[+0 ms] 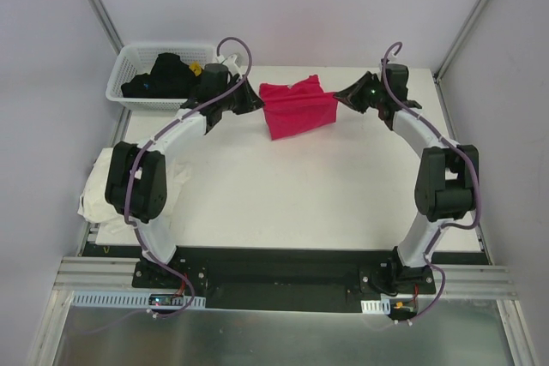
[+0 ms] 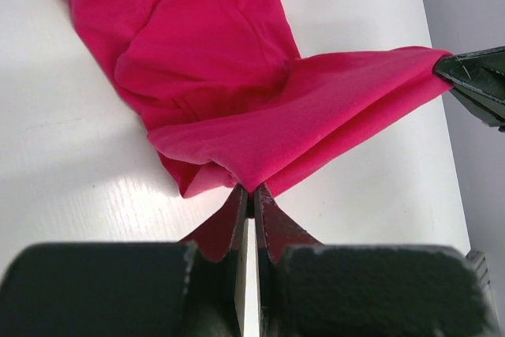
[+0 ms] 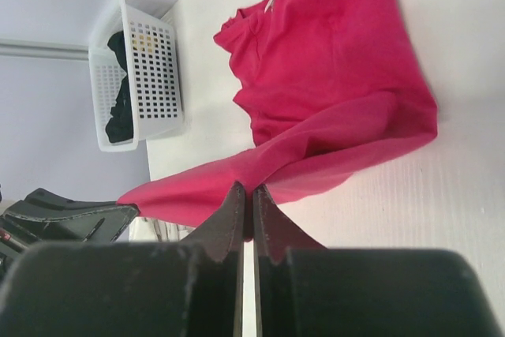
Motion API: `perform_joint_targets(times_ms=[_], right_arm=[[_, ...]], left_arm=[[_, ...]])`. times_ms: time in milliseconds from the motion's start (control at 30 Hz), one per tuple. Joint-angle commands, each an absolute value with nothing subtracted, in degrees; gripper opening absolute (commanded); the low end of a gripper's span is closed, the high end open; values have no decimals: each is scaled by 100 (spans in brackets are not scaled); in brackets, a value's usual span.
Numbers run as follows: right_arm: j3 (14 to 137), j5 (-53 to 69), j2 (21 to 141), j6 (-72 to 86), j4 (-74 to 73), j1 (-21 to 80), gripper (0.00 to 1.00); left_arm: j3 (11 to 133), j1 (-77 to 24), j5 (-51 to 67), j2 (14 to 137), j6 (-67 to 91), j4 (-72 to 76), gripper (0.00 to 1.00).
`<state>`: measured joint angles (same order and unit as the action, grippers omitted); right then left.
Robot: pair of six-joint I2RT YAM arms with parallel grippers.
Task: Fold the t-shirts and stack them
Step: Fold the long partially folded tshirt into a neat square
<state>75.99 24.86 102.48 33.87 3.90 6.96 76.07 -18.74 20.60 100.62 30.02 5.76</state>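
Table (image 1: 300,190) rear: L tool (image 1: 260,107), R tool (image 1: 336,97) pinch shirt (image 1: 296,114)

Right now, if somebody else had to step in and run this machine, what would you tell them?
Left gripper: shut on one end of the magenta t-shirt.
Right gripper: shut on its opposite end.
The shirt is stretched between them at the far side of the table, partly resting on it.
Cream t-shirt: crumpled at the table's left edge, untouched.
Done: nothing stacked.
Left: fold both, then stack.
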Motion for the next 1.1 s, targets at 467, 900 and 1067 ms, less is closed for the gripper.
perform_joint_targets(times_ms=[467,900,1067], right_arm=[[10133,2303,11785,3234,-316,571,1],[11714,2399,12902,3278,-676,563,1],[12303,2426,13385,3305,-765,554,1]], left_arm=[[8736,-1573,2065,10749,2944,642,0],[9105,-1450,2092,11223,3032,642,0],[9316,-1406,2118,11522,3085,642,0]])
